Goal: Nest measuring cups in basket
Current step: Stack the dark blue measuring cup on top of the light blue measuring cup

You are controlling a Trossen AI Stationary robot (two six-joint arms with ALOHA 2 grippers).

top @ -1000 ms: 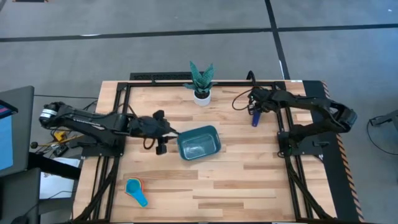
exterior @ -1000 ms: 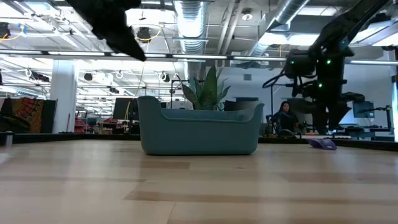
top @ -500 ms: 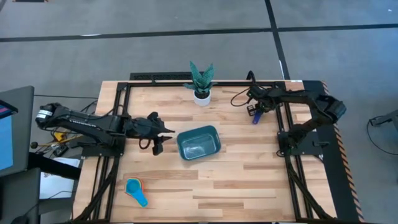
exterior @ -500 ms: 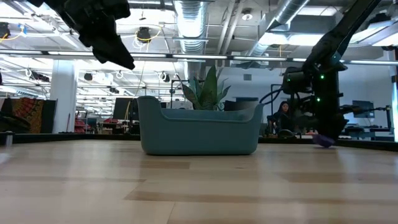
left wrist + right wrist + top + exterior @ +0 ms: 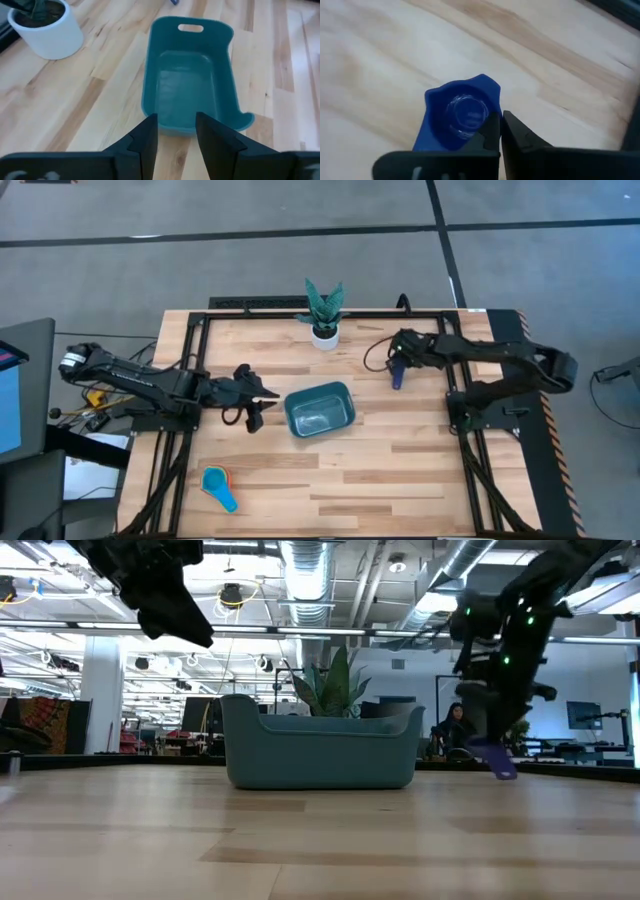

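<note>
The teal basket [image 5: 320, 409] [image 5: 192, 75] stands mid-table on its flat bottom. My left gripper [image 5: 268, 395] [image 5: 176, 135] hovers open just left of it, above the wood, with nothing between its fingers. My right gripper [image 5: 398, 368] [image 5: 501, 131] is at the far right of the basket, shut on a dark blue measuring cup [image 5: 460, 117] [image 5: 497, 758]. A stack of nested measuring cups [image 5: 217, 483], light blue on top with orange beneath, lies near the table's front left. My right gripper pinches the dark blue cup between its two fingers at the cup's edge nearest them [image 5: 490, 120]; the fingers hide whether that is rim or handle. They come from above, slanting down. The cup hangs tilted below them, lifted clear of the table.
A white pot with a green plant [image 5: 324, 330] stands at the far edge, behind the basket. Black frame rails [image 5: 470, 440] run along both sides of the table. Bare wood lies between the basket and the near edge.
My right gripper has shut on the dark blue cup, lifted it off the table and carried it toward the table's left, nearer the basket; the cup now hangs tilted. My left gripper has drawn back a little from the basket toward the left edge.
</note>
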